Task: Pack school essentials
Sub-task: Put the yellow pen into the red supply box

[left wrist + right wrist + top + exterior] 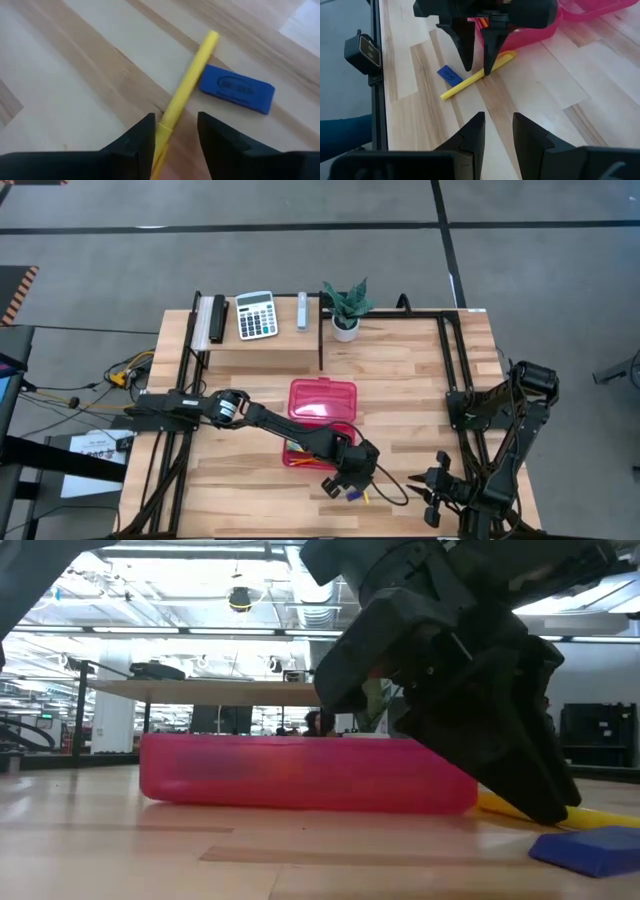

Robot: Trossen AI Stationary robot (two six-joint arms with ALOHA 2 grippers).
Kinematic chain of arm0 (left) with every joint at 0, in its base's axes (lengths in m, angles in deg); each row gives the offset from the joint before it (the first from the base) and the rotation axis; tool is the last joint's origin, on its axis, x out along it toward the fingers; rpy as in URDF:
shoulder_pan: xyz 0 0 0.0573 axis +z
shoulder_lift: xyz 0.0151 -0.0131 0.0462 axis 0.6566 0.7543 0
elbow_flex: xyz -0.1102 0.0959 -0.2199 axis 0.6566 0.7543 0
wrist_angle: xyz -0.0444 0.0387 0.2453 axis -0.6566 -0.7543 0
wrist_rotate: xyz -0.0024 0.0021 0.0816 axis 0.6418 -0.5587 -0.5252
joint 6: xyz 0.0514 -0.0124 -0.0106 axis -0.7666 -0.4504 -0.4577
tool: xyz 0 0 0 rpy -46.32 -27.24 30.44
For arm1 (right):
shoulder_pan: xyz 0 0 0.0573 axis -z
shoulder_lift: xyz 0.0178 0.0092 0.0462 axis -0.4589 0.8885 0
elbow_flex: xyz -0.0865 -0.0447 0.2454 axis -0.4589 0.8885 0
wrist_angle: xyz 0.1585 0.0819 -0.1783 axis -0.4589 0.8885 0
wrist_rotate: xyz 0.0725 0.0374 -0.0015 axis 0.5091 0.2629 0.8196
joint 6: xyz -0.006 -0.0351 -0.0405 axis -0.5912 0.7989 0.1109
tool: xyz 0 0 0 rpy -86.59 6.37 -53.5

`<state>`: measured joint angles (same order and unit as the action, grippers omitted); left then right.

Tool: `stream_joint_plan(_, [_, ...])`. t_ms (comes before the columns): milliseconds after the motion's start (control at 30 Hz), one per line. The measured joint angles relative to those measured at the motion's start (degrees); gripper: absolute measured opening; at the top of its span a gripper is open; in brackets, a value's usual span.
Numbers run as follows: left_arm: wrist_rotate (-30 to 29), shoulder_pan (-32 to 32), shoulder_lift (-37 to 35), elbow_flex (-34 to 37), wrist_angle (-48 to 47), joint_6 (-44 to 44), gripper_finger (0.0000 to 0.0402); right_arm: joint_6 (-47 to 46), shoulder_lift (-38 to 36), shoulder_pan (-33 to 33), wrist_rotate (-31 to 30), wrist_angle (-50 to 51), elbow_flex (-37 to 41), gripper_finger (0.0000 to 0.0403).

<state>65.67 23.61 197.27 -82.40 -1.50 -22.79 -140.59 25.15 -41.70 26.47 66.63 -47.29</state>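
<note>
A yellow pen-like stick (187,82) lies flat on the wooden table beside a small blue eraser (237,89). Both sit just in front of the open pink case (322,402), whose tray (305,448) holds something orange. My left gripper (175,137) is open and points down over the stick. One finger stands on each side of the stick, near the end closest to the case; the right wrist view shows the same stance (477,70). My right gripper (495,135) is open and waits near the table's right front corner (435,488). My left gripper comes at the yellow stick (465,85) from above, its open fingers (147,137) set across the stick near the end (162,127) by the case. The stick lies flat on the table. I cannot tell whether a finger touches it.
The white calculator (255,315) stands on a raised wooden shelf at the far edge, and the small potted plant on the table just right of it. Black frame posts (455,370) run along both sides of the table. Bare wood lies to the left of the case and between the two grippers.
</note>
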Motion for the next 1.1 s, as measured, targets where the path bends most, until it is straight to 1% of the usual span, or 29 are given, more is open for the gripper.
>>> stream_joint_plan(100, [-0.2, 0.0, 0.0, 0.0, -0.4, -0.5, 0.0103, 0.0, 0.0, 0.0, 0.0, 0.0, 0.0, 0.0107])
stream_joint_plan(233, [-3.1, 0.0, 0.5, -0.4, -0.3, -0.6, 0.0066, 0.0, 0.0, 0.0, 0.0, 0.0, 0.0, 0.0107])
stream_joint_plan(300, [-2.8, 0.0, 0.5, -0.8, -2.1, -0.6, 0.0046, 0.0, 0.0, 0.0, 0.0, -0.1, 0.0, 0.0107])
stream_joint_plan(433, [-1.8, 0.0, 0.5, -0.9, -2.2, -0.7, 0.0010, 0.0, 0.0, 0.0, 0.0, 0.0, 0.0, 0.0107])
stream_joint_plan(600, [-2.4, -0.2, 0.5, -0.9, -1.9, -0.4, 0.0009, 0.0, 0.0, 0.0, 0.0, 0.0, 0.0, 0.0107])
stream_joint_plan(733, [-3.6, -0.6, 0.6, -1.3, 0.0, 1.5, 0.0003, -0.2, 0.0, 0.0, 0.0, 0.0, 0.0, 0.0107])
stream_joint_plan(933, [-3.7, -0.6, 0.7, -6.6, -0.3, 4.6, 0.0002, -0.1, 0.0, 0.0, 0.0, 0.0, 0.0, 0.0107])
stream_joint_plan(1033, [-3.8, -0.7, 0.6, -9.6, -2.8, 5.5, 0.0002, -0.1, 0.0, 0.0, 0.0, 0.0, 0.0, 0.0107])
stream_joint_plan(1100, [-5.5, -0.7, 0.6, -10.5, -1.9, 8.8, 0.0002, -0.2, 0.0, 0.0, 0.0, -0.1, 0.0, 0.0107])
